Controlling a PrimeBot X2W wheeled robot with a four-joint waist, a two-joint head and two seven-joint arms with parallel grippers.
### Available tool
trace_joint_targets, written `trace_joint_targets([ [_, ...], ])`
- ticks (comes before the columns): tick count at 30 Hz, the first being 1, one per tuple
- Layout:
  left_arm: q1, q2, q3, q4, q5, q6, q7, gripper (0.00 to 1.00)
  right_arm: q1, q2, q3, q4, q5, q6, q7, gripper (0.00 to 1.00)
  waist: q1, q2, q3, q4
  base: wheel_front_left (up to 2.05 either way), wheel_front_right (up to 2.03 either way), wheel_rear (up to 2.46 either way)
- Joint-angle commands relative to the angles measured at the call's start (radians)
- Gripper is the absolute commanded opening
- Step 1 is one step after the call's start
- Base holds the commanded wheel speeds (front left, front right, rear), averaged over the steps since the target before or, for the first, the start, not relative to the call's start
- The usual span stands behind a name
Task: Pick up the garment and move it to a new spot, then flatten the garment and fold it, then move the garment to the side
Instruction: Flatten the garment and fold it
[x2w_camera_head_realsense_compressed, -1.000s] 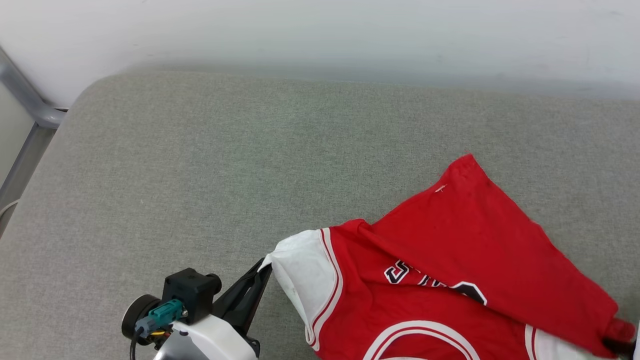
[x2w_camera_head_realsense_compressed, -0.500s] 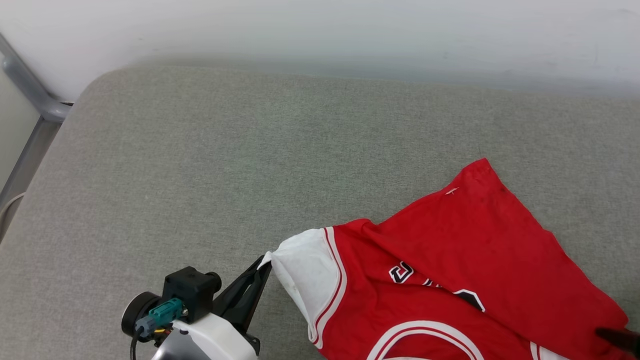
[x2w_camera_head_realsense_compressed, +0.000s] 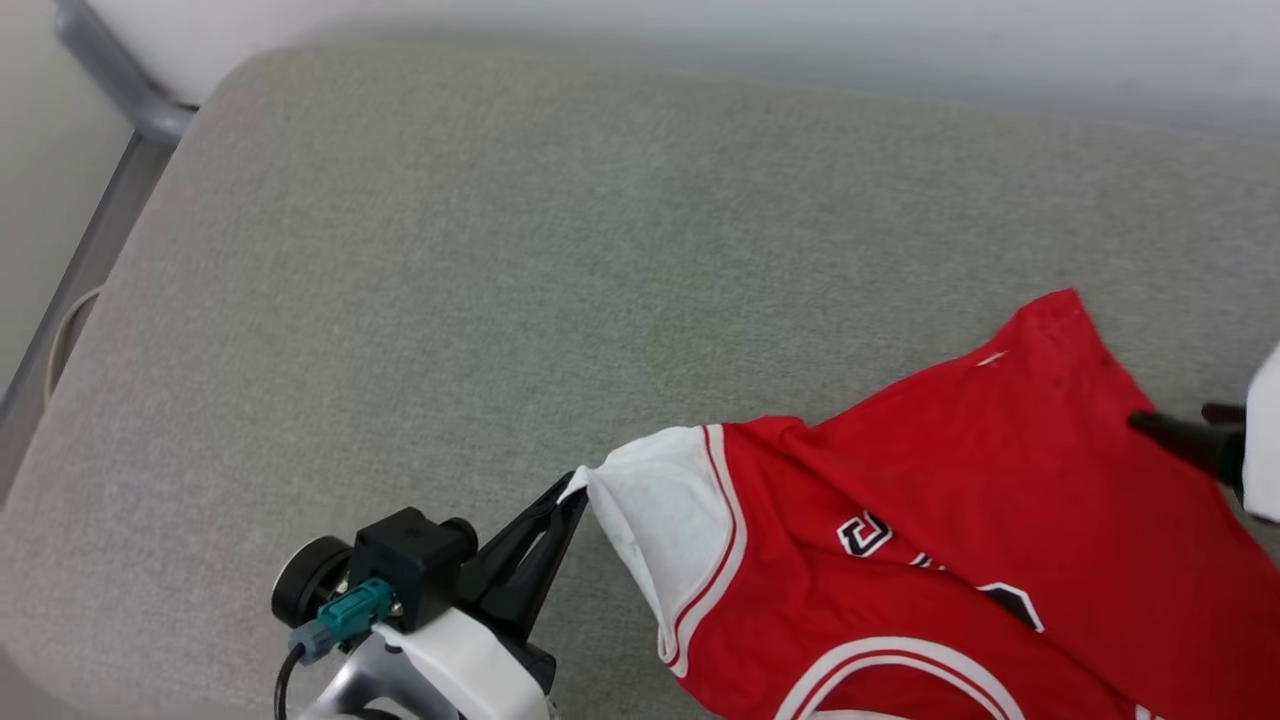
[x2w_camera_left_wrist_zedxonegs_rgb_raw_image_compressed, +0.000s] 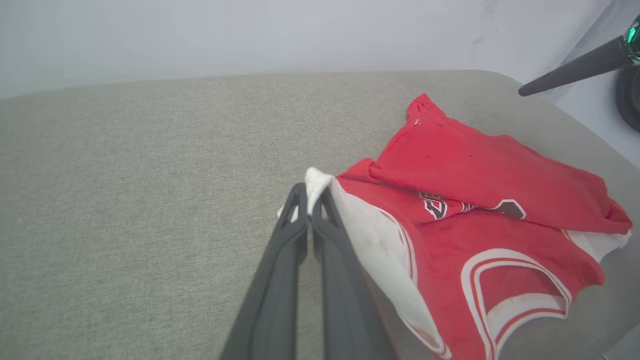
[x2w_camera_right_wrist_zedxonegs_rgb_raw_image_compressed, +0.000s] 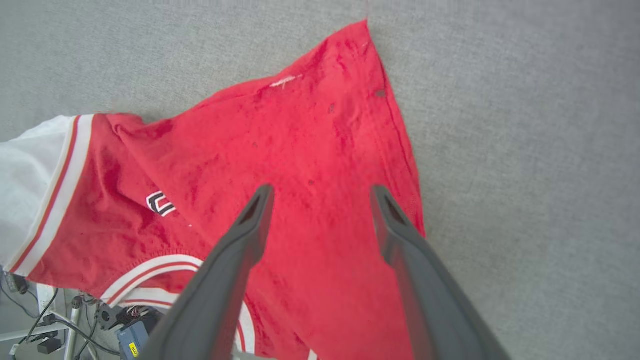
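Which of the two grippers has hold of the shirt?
The left gripper, shut on the shirt at its white sleeve; the right gripper hovers open over red cloth.

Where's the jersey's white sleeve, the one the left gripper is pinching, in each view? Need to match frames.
Head view: white sleeve lower centre, tip pinched by the left gripper.
Left wrist view: centre, running down-right from the fingertips.
Right wrist view: left edge, mid-height.
Shared landmark: the black-and-white lettering just past the sleeve's striped trim.
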Motion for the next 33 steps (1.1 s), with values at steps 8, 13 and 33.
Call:
trace_joint_targets([
  [8, -0.057, -0.021, -0.016, -0.004, 0.009, -0.018, -0.007, 0.00, -0.170, -0.022, 0.054, 0.140, -0.113, -0.001, 0.008, 1.00, -0.0001, -0.0001, 0.117, 0.113, 0.00, 0.00, 0.00],
  [13, -0.077, -0.037, -0.026, 0.006, 0.009, -0.025, -0.017, 0.00, -0.227, -0.050, 0.061, 0.229, -0.169, -0.001, -0.012, 1.00, -0.0001, -0.0001, 0.156, 0.153, 0.00, 0.00, 0.00],
  [33, -0.114, -0.062, -0.055, 0.046, 0.002, -0.041, -0.042, 0.00, -0.201, -0.069, 0.092, 0.428, -0.225, -0.001, -0.077, 0.00, -0.0001, -0.0001, 0.205, 0.223, 0.00, 0.00, 0.00],
])
